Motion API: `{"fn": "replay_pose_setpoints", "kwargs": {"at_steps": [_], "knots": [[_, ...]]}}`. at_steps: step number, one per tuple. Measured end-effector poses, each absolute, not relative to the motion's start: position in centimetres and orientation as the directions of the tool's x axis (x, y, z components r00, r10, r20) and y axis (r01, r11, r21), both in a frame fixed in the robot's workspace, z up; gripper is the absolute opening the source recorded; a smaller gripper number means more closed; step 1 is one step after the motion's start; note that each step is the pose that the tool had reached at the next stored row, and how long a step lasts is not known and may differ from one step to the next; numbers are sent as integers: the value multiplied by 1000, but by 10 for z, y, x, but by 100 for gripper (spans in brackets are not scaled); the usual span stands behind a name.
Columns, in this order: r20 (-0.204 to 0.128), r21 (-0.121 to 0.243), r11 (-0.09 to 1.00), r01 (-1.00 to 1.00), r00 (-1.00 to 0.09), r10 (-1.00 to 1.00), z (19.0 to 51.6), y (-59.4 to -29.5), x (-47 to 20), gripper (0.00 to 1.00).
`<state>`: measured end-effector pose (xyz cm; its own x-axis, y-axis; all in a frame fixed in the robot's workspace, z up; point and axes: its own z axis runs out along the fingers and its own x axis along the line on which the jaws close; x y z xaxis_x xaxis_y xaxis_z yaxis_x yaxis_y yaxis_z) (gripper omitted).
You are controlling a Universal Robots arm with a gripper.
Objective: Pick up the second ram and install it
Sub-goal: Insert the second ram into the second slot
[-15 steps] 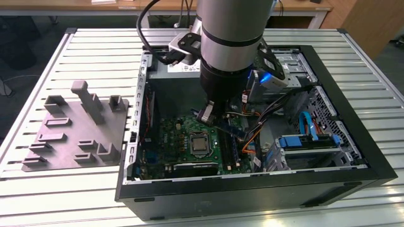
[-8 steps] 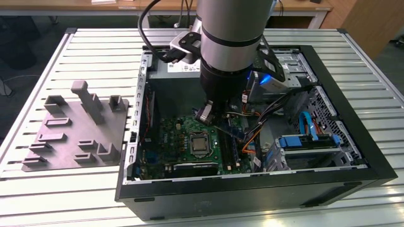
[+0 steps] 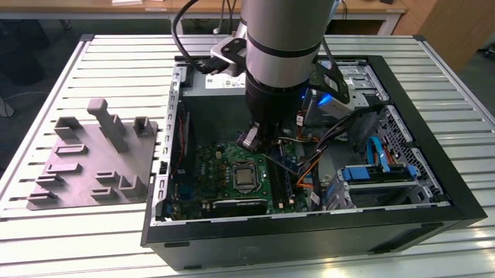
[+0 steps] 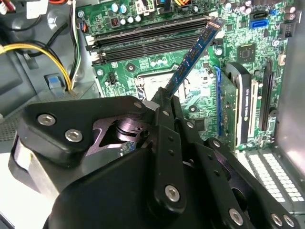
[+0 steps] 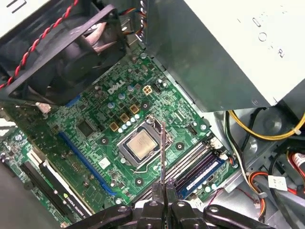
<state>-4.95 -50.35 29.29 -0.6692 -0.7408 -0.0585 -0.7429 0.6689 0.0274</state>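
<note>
the jaws are pinched shut on the second ram [image 4: 193,55] near the board's long slots [image 4: 143,46], and if it goes down crooked it may jam or bend.

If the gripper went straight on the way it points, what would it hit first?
Likely the motherboard, around the memory slots: the second ram held in the gripper leads and would touch first. Depth is unclear.

One memory stick [image 4: 193,53] between the jaws; under them one motherboard [image 5: 97,102] with one processor [image 5: 141,146]; nearby one fan [image 5: 62,47]; well apart, one grey fixture [image 3: 85,168].
</note>
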Motion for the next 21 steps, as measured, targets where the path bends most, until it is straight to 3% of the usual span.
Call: {"fn": "replay_pose_setpoints", "kwargs": {"at_steps": [21], "knots": [[-58, 27, 784, -620, -784, -618, 292, -504, -49, 14]]}}
